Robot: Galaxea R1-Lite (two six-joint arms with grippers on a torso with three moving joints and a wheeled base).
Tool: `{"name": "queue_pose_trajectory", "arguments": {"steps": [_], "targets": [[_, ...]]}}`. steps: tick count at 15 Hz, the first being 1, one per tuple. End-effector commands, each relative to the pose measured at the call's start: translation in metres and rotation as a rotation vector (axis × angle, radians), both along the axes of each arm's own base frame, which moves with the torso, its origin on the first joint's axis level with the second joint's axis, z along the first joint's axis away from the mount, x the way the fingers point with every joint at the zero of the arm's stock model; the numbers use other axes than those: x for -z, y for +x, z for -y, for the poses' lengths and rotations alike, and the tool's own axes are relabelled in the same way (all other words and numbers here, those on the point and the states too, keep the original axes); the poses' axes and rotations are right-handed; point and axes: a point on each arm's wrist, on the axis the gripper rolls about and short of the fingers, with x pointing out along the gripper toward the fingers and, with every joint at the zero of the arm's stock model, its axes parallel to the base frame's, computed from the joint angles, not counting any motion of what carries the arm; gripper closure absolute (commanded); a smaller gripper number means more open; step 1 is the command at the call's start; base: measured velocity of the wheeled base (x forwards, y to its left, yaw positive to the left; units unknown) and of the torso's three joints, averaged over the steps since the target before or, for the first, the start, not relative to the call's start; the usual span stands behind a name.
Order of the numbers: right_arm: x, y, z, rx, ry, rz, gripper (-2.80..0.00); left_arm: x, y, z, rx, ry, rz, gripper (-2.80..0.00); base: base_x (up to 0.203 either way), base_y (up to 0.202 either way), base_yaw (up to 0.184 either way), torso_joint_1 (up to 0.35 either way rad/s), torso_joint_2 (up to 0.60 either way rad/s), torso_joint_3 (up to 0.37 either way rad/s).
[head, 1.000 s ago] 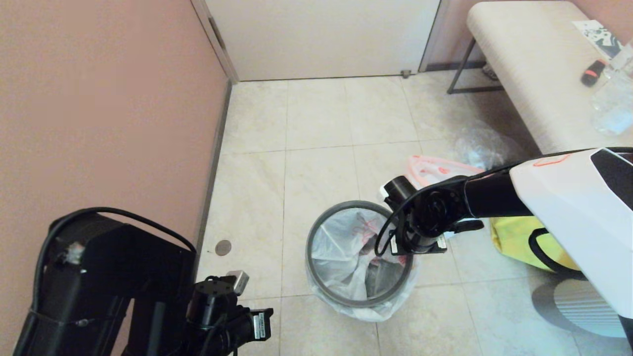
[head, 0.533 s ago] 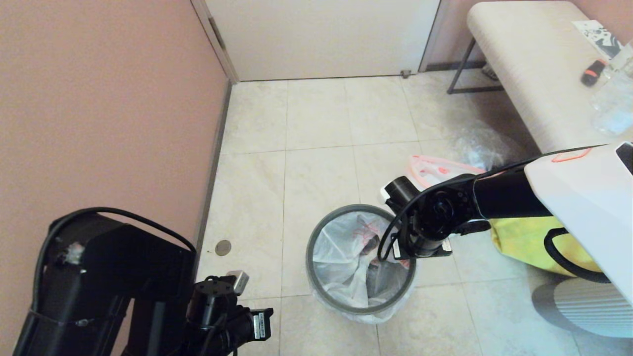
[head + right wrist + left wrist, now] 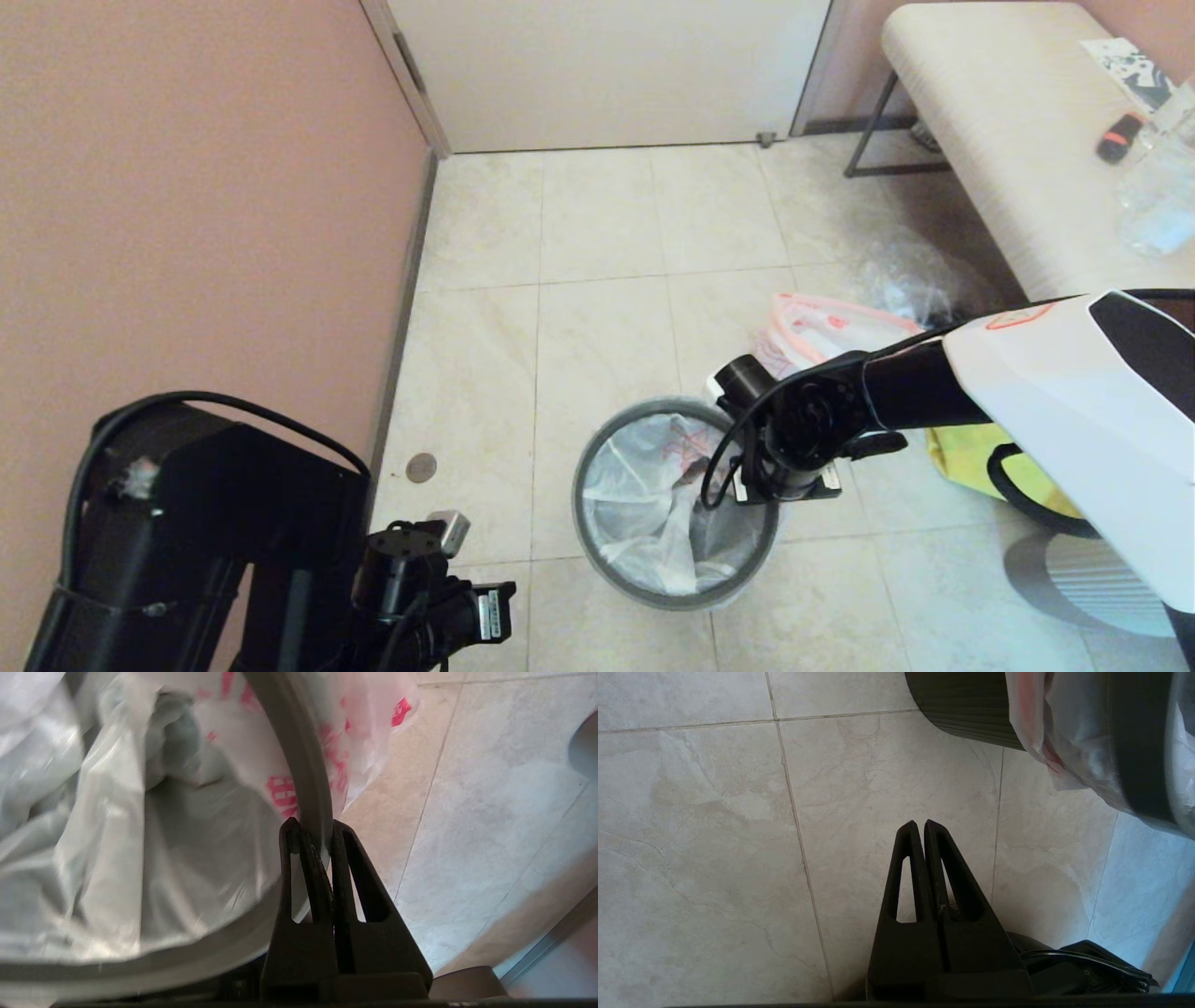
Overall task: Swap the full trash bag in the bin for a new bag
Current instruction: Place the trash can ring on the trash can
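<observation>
The black bin (image 3: pixel 966 704) stands on the floor tiles, lined with the new bag (image 3: pixel 644 504), thin white plastic with red print (image 3: pixel 280 793) and no trash in it. The dark-grey hoop (image 3: pixel 597 551) lies round the bin's mouth over the bag. My right gripper (image 3: pixel 310 826) is shut on the hoop (image 3: pixel 303 765) at the bin's right side (image 3: pixel 782 485). The full trash bag (image 3: pixel 822 331) lies on the floor just behind the right arm, partly hidden by it. Shut on nothing, my left gripper (image 3: pixel 921 823) hangs parked over bare tiles, left of the bin.
A yellow tote bag (image 3: pixel 966 448) lies right of the bin and a crumpled clear bag (image 3: pixel 906 271) beyond the full bag. A grey ribbed cylinder (image 3: pixel 1102 574) stands at the lower right. A pink wall (image 3: pixel 187 233) runs along the left.
My right gripper has brought the hoop lower and slightly nearer over the bin. Less of the bag's overhang shows below the hoop. The left arm has not moved.
</observation>
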Motion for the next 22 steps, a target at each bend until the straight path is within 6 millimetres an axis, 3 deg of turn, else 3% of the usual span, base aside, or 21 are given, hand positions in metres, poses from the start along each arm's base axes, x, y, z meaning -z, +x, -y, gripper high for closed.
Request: {"name": "queue_pose_trajectory", "arguments": {"steps": [1,10,22], "targets": [[0.013,0.009,0.005,0.025,-0.009,-0.01,0.0,0.0,0.0,0.0,-0.001,-0.004,0.005,0.0,0.0,0.0,0.0,0.0,0.0,0.0],[0.021,0.019,-0.003,0.018,0.003,0.003,0.0,0.0,0.0,0.0,-0.001,-0.004,0.005,0.0,0.0,0.0,0.0,0.0,0.0,0.0],[-0.018,0.002,-0.005,-0.001,0.025,0.055,0.0,0.0,0.0,0.0,-0.001,-0.004,0.005,0.0,0.0,0.0,0.0,0.0,0.0,0.0]]}}
